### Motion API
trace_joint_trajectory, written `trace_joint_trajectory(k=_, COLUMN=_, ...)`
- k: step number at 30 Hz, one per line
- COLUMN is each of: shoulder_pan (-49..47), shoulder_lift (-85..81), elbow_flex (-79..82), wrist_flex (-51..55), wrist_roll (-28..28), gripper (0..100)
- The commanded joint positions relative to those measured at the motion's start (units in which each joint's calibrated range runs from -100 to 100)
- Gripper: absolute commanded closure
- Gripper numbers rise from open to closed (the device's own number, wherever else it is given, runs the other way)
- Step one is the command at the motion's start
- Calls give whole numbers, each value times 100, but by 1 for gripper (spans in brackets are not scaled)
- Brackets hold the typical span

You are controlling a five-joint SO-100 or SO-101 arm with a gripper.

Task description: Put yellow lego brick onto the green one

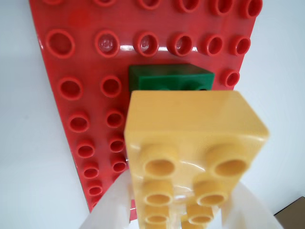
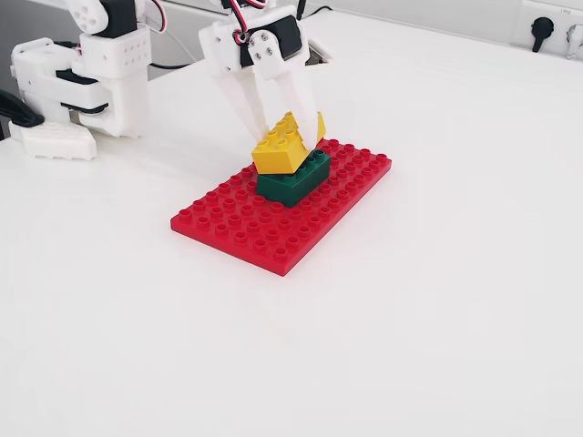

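**Yellow brick held tilted over the green one**

On the red studded baseplate [image 2: 273,228], about midway between its two long edges, stands the green one [image 2: 293,182], seated on the plate's studs. Directly above it the pincer [image 2: 287,137] pinches the yellow lego brick [image 2: 284,146] between its white fingers [image 2: 244,105], one on each long side. The yellow brick is tilted, its lower edge resting on or just above the green top; the fixed view does not settle which. In the wrist view the yellow lego brick [image 1: 190,143] fills the foreground and hides most of the green one [image 1: 169,76], with only its far end showing. The baseplate lies on the white surface [image 2: 437,300]. The arm's white base [image 2: 86,73] stands near the surface's far left corner, well apart from the plate.
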Motion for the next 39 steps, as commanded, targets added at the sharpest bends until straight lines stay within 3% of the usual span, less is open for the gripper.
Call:
trace_joint_trajectory(k=1, shoulder_pan=-99, shoulder_lift=-61, elbow_flex=-118, wrist_flex=-47, wrist_roll=-37, gripper=92)
trace_joint_trajectory(k=27, shoulder_pan=-99, shoulder_lift=-61, elbow_flex=-73, wrist_flex=-56, wrist_roll=-22, gripper=92)
trace_joint_trajectory(k=33, shoulder_pan=-92, shoulder_lift=-70, elbow_flex=-28, wrist_flex=-56, wrist_roll=-1, gripper=85)
trace_joint_trajectory(k=39, shoulder_pan=-92, shoulder_lift=-86, elbow_flex=-28, wrist_flex=-56, wrist_roll=4, gripper=84)
